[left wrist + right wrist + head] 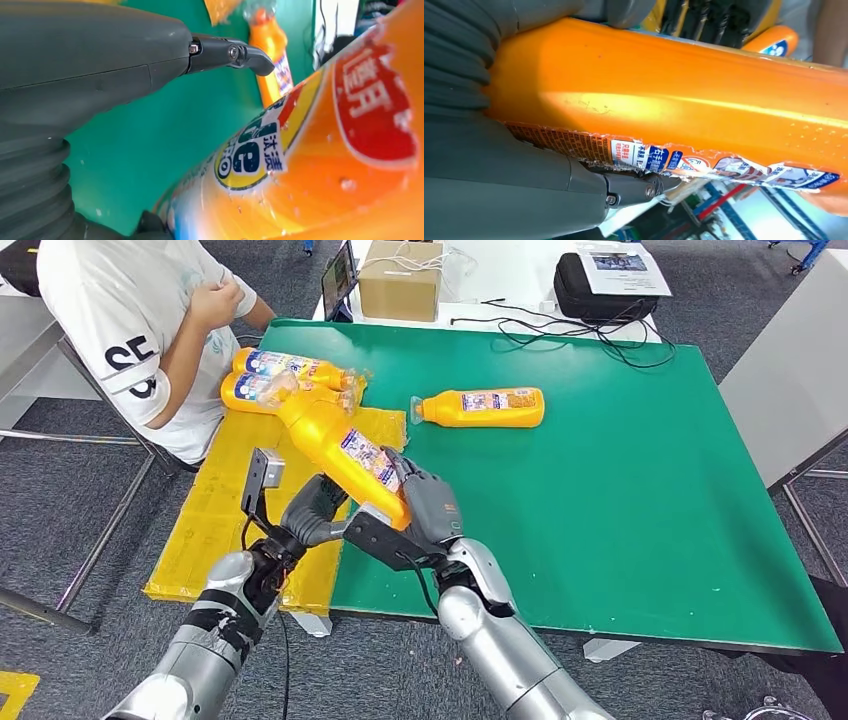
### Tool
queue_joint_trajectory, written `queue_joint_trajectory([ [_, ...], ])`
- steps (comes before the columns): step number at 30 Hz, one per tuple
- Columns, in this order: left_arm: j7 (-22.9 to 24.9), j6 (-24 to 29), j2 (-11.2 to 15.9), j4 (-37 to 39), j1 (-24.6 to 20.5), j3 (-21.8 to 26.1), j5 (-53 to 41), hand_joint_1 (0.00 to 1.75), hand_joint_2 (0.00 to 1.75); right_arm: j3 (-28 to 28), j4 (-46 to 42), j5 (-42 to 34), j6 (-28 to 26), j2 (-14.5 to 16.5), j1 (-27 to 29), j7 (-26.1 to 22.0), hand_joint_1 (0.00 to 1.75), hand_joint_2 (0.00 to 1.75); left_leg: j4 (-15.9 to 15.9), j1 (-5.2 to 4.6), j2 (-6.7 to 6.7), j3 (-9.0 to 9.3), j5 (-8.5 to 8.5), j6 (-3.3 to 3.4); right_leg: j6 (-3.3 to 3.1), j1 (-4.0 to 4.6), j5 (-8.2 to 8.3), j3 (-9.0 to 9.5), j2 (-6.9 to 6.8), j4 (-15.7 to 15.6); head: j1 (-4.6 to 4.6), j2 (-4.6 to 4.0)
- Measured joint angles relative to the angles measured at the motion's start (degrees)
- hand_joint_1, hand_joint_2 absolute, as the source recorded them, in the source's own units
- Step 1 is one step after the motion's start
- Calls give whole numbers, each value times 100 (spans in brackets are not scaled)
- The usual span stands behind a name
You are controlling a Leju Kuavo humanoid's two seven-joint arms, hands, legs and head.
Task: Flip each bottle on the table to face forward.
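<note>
The left robot hand (318, 508) supports the raised orange bottle (345, 448) from below, and the right robot hand (425, 510) grips its base above the table (620, 510). Its torn label shows Chinese characters. Another bottle (482, 407) lies farther right.

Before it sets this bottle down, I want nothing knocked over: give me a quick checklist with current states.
1. Right hand grips the held bottle: ok.
2. Left hand under the bottle's base end, contact: cannot tell.
3. Bare green mat available beside the held bottle: ok.
4. Lone bottle lies apart from the hands: ok.
5. Two bottles crowd the held bottle's neck: not ok.
6. Person sits close to those bottles: not ok.
</note>
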Motion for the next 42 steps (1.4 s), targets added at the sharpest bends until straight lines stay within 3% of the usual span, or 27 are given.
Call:
queue_joint_trajectory([
  [11,93,-433,24,8,43,6,834,0,175,207,127,-14,22,-15,-34,-202,175,175,0,-1,0,-1,0,0,0,0,0,0,0,0,0,0],
  [23,27,-612,350,-328,404,40,1300,0,175,250,74,55,-2,-337,384,-250,175,175,-1,0,-1,-3,-1,-1,-1,0,-1,-1,0,-1,1,0],
  [42,227,-601,611,-489,521,4,1152,0,175,298,13,748,116,-606,423,-199,175,175,0,0,0,-2,-1,0,-1,0,-1,-2,0,-1,1,0],
])
